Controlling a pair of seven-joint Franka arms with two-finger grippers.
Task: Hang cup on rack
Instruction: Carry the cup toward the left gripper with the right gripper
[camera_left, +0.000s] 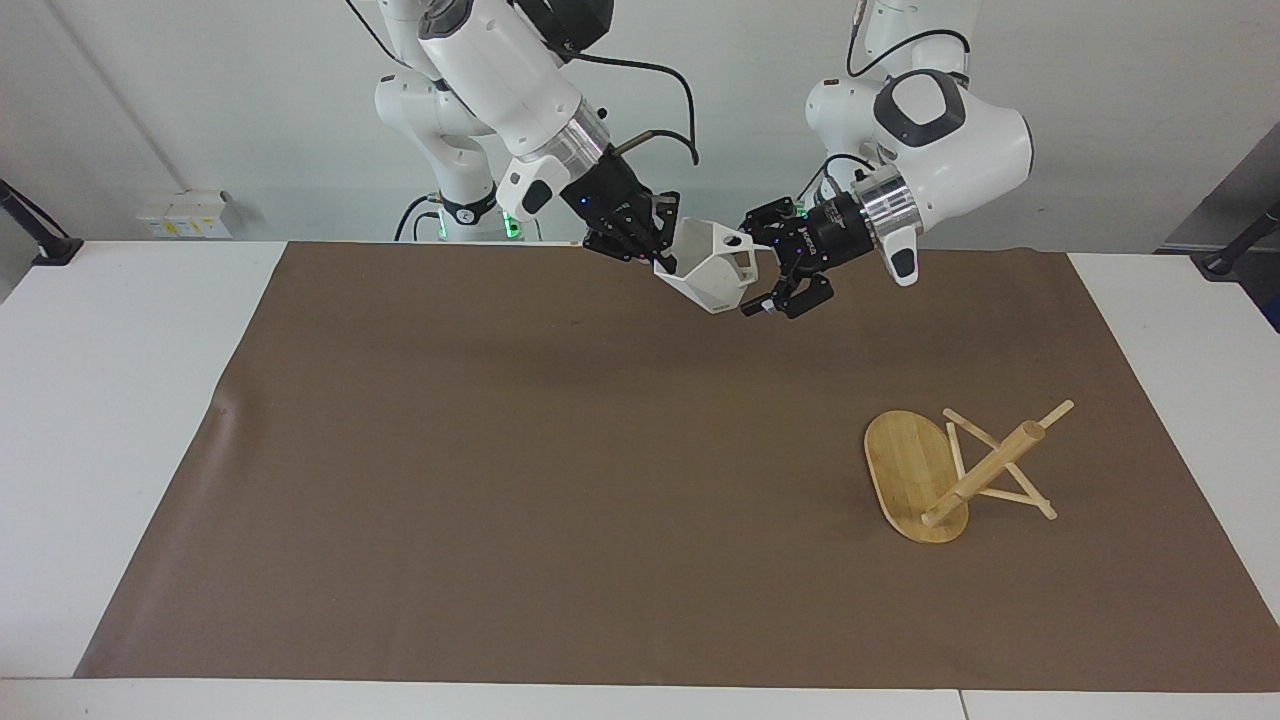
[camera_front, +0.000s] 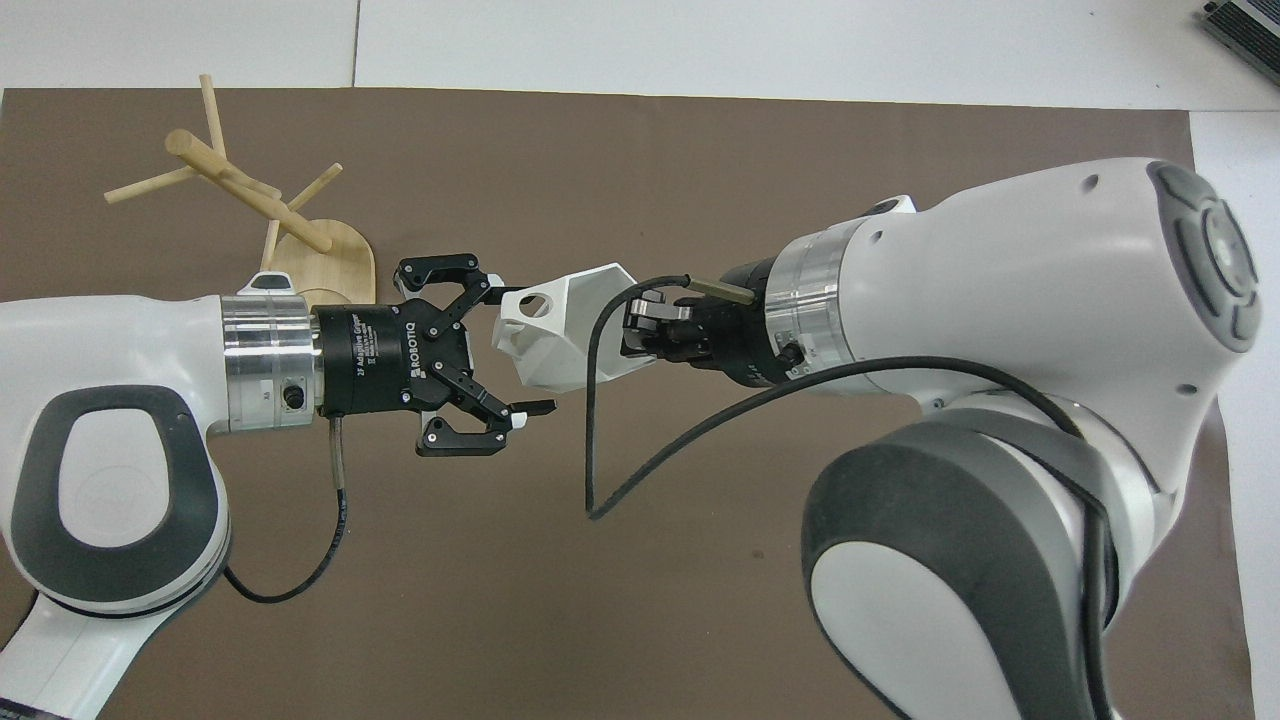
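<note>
Glossy white shells on both arms, dark grey pads at the joints, brushed silver rings at the wrists. Black linkage grippers, left gripper (camera_front: 505, 345) lettered ROBOTIQ in white, right gripper (camera_front: 640, 335) just as black. Thin black cables loop off each wrist; green lights glow at the bases.
</note>
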